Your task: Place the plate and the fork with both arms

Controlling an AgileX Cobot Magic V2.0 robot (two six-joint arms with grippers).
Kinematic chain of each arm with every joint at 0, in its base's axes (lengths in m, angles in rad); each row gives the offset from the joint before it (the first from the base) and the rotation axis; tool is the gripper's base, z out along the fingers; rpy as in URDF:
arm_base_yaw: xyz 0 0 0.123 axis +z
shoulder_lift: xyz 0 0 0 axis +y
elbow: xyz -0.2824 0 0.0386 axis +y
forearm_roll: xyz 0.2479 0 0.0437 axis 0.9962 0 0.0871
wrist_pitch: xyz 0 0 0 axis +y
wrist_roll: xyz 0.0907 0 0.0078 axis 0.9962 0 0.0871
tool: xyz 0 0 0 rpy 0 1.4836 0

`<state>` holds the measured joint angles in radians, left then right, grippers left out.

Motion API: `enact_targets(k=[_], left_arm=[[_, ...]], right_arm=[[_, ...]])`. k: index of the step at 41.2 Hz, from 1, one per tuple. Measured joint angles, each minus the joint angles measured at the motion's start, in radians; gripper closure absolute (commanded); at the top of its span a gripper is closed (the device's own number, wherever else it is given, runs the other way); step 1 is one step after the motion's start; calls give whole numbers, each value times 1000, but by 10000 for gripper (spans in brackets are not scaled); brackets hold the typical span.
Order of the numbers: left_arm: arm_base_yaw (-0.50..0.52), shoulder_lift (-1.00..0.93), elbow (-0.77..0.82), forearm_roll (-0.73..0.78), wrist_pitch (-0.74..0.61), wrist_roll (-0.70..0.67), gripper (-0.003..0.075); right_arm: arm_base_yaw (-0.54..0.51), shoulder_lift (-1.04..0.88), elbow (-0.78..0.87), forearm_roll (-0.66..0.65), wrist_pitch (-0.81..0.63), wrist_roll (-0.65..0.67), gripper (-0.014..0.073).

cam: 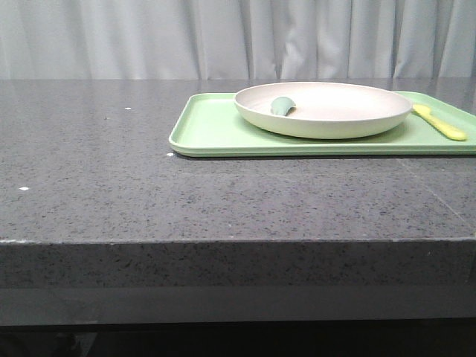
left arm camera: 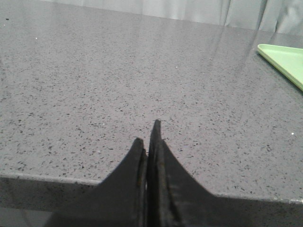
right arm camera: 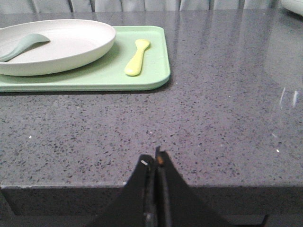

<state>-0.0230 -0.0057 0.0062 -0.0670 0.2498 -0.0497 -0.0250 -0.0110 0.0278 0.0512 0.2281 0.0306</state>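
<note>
Resting on tray (cam: 216, 130): plate (cam: 335, 111), fork (cam: 440, 123) beside it, handle toward table (cam: 223, 201) edge. Spoon (right arm camera: 19, 45) handle seen in front and right wrist views. Left gripper (left arm camera: 149, 135) and right gripper (right arm camera: 152, 160) pressed together, empty.

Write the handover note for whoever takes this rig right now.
Left gripper: shut, empty, at the table's near edge.
Right gripper: shut, empty, also at the near edge.
Plate: on the green tray, a teal utensil lying in it.
Fork: on the tray, right of the plate.
Done: the plate and the fork are on the tray.
Left: nothing.
</note>
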Motion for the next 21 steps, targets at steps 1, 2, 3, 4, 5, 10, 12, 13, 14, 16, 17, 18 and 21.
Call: enact_targets(k=[1,2,3,4,5,10,12,13,14,16,17,18,21], left_arm=[[0,0,0,0,0,0,738],[0,0,0,0,0,0,738],[0,0,0,0,0,0,738],[0,0,0,0,0,0,738],[0,0,0,0,0,0,738],[0,0,0,0,0,0,738],[0,0,0,0,0,0,738],[0,0,0,0,0,0,738],[0,0,0,0,0,0,738],[0,0,0,0,0,0,738],[0,0,0,0,0,0,738],[0,0,0,0,0,0,738],[0,0,0,0,0,0,738]], right_arm=[[0,0,0,0,2,0,659],[0,0,0,0,4,0,659],[0,0,0,0,8,0,659],[0,0,0,0,8,0,659],[0,0,0,0,10,0,659],[0,0,0,0,12,0,659],[0,0,0,0,12,0,659],[0,0,0,0,12,0,659],[0,0,0,0,12,0,659],[0,0,0,0,14,0,659],[0,0,0,0,14,0,659],[0,0,0,0,16,0,659],[0,0,0,0,16,0,659]])
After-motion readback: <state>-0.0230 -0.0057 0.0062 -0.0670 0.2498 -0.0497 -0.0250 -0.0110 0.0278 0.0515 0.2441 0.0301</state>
